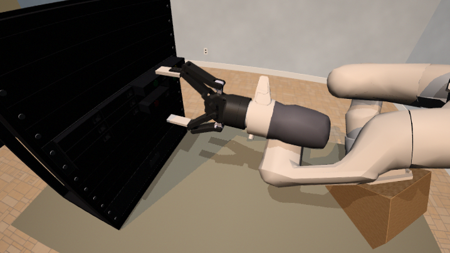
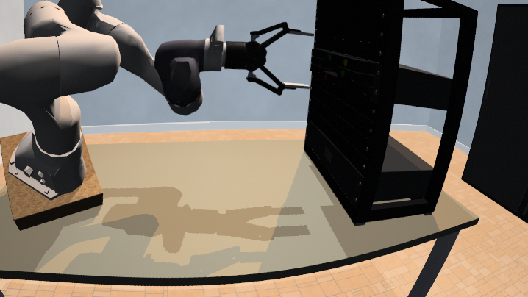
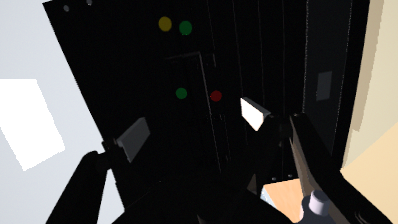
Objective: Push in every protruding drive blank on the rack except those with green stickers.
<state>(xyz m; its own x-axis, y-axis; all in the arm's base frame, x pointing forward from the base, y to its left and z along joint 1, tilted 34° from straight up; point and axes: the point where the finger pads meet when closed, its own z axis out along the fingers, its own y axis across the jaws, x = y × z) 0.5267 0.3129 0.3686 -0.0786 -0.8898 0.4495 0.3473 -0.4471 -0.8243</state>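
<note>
The black rack (image 1: pixel 78 47) (image 2: pixel 354 22) (image 3: pixel 100 75) stands upright on the table. On its front, one drive blank with a green sticker (image 1: pixel 155 82) (image 2: pixel 329 57) (image 3: pixel 181 93) sticks out. The blank just below it, with a red sticker (image 1: pixel 156 103) (image 2: pixel 325 76) (image 3: pixel 216 95), also sticks out. Beside them are a yellow sticker (image 2: pixel 345 61) (image 3: pixel 164 23) and a second green sticker (image 2: pixel 342 73) (image 3: pixel 185 27). My gripper (image 1: pixel 169 96) (image 2: pixel 309 59) (image 3: pixel 193 116) is wide open and empty. It points level at the rack front, one fingertip above and one below the stickered blanks, very close to the front.
The table (image 1: pixel 204 204) (image 2: pixel 221 166) carries the rack near its right edge in the exterior view. The arm's wooden base block (image 1: pixel 387 213) (image 2: pixel 48 206) sits at the opposite end. A second dark cabinet (image 2: pixel 498 110) stands on the floor beyond the table.
</note>
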